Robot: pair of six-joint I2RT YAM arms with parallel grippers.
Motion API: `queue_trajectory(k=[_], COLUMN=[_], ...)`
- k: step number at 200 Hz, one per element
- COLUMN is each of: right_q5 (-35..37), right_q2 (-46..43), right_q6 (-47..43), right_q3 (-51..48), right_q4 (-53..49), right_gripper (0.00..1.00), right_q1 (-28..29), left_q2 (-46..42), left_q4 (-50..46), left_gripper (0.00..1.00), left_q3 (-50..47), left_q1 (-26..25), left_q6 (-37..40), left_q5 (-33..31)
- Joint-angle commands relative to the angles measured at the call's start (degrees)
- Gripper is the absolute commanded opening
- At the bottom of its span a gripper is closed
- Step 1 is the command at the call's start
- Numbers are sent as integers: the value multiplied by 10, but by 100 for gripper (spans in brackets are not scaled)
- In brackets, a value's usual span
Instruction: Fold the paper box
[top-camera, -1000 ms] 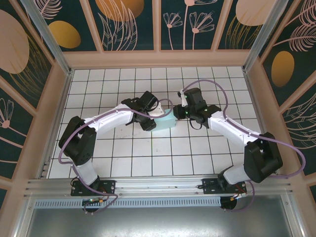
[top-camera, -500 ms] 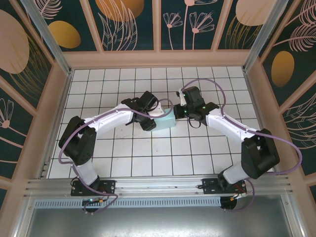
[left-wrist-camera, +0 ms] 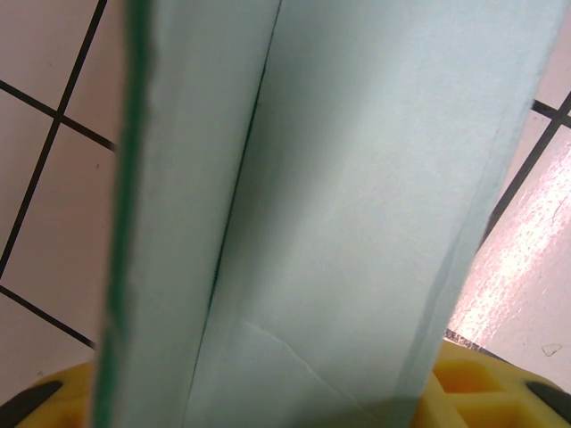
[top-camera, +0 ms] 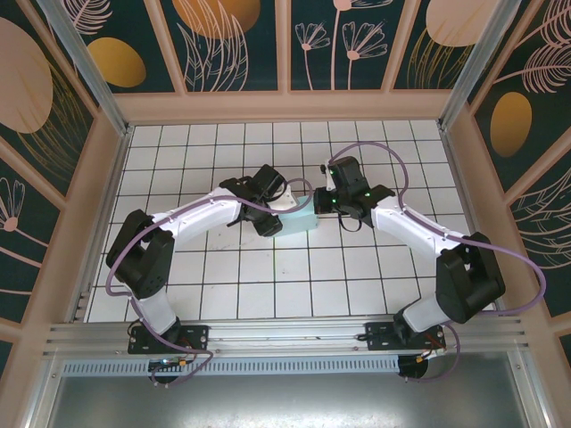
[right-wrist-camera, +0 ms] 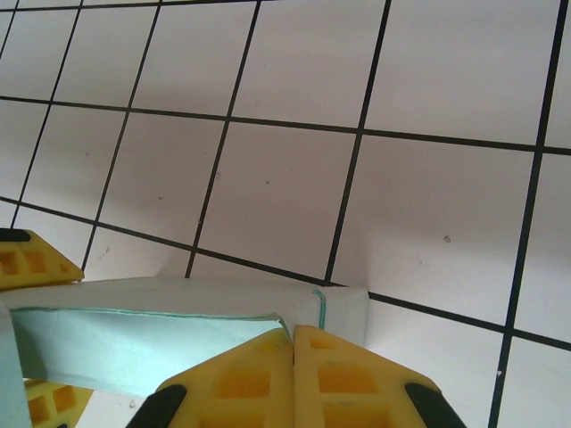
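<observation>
Since the earlier frame the right arm has drawn its elbow inward and closed the right gripper, beside the paper box. The left arm and the box lie as they did.

The box sits near the middle of the tiled table, between the two wrists, with its long axis running left to right. The left gripper is at its left end, pinching the card: in the left wrist view the pale panels run up between the yellow fingers.

The right gripper's fingers are pressed together, their tips touching the box's right end, where a creased panel edge meets them. I cannot tell whether a thin layer is caught between them.

The next move probably turns on this: the box lies directly left of the right fingertips, lengthwise along their push, so the right arm is the one placed to press that end flap in while the left braces.
</observation>
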Motion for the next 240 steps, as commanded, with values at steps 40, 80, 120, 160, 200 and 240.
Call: queue_trajectory(k=[40, 80, 120, 160, 200, 240], right_q5=[-6, -18, -7, -1, -2, 11], right_q2=[-6, -13, -34, -36, -31, -28], right_q6=[68, 60, 16, 4, -5, -31], right_q3=[40, 10, -42, -51, -47, -84], right_q4=[-15, 3, 32, 47, 49, 71], right_gripper=[0, 0, 0, 0, 0, 0], right_q1=[-5, -3, 0, 4, 7, 9], left_q2=[27, 29, 26, 26, 26, 27], left_q4=[-27, -27, -23, -21, -20, -20], left_gripper=[47, 48, 49, 51, 52, 53], left_q3=[-13, -14, -10, -8, -7, -7], left_q1=[-3, -3, -3, -3, -3, -3], left_q6=[6, 5, 4, 3, 1, 1], left_q5=[-31, -28, -7, 0, 0, 1])
